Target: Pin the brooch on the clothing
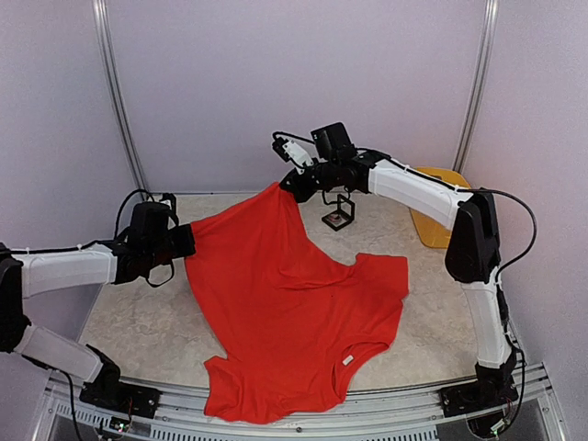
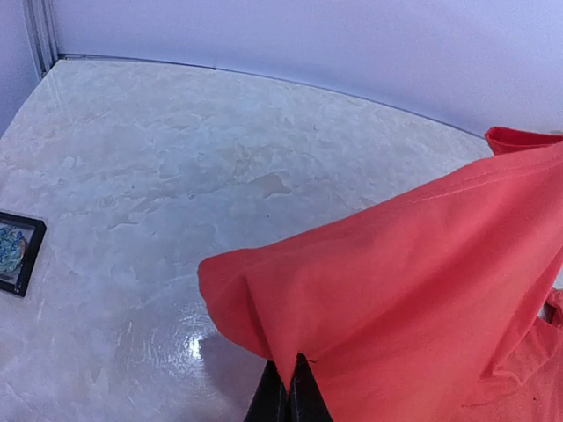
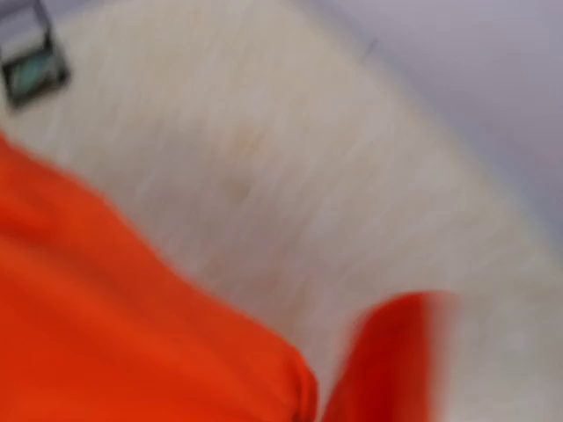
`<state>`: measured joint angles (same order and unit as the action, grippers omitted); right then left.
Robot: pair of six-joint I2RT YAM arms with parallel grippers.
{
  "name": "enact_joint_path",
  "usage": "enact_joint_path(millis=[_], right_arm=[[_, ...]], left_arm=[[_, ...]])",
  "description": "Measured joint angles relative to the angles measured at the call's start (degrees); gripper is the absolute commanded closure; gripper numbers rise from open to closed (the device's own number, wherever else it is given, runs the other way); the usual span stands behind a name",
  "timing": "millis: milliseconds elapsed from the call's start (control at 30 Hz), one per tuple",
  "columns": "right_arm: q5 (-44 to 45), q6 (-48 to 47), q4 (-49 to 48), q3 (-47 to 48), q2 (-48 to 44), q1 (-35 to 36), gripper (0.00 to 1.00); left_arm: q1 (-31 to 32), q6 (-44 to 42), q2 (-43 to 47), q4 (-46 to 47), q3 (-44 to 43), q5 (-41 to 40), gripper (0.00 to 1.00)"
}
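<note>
The clothing, a bright red T-shirt, is stretched over the table with its neckline and white label toward the near edge. My left gripper is shut on its left hem corner; in the left wrist view the black fingertips pinch a fold of the red fabric. My right gripper is shut on the far corner and holds it lifted off the table. The right wrist view is blurred, showing red cloth and no fingers. I cannot make out the brooch.
A small black-framed box with something teal inside stands on the marble tabletop just behind the shirt; it also shows as the box and the box. A yellow tray lies at the back right, under the right arm.
</note>
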<state>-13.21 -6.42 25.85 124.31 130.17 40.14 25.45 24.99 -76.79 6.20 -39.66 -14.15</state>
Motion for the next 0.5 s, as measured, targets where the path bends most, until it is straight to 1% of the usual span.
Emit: enact_joint_path(millis=[100,200,267,400,433,500], right_arm=[[2.49,-1.22,-5.14,-0.98,-3.04,-0.26,1.0],[5.51,-2.89,-10.08,-0.92,-1.84,-0.26,1.0],[7.43,-4.09,-12.94,0.42,1.27,0.02,1.0],[12.11,-7.43,-19.52,4.17,11.61,-0.07,1.0],[13.42,-8.24,-20.76,5.44,14.49,-0.11,0.88],[15.56,-9.16,-22.56,8.48,20.11,-0.24,0.58]], left_arm=[[0.0,-0.46,1.4,0.22,0.0,0.0,1.0],[-0.04,-0.61,0.13,0.26,-0.04,0.0,1.0],[-0.39,-0.59,-1.66,0.5,-0.22,-0.09,1.0],[-1.4,-0.55,-7.15,1.57,-1.18,-1.36,1.0],[-1.77,-0.48,-8.52,1.92,-1.55,-1.77,1.0],[-2.89,-0.09,-11.78,2.62,-2.73,-2.43,1.0]])
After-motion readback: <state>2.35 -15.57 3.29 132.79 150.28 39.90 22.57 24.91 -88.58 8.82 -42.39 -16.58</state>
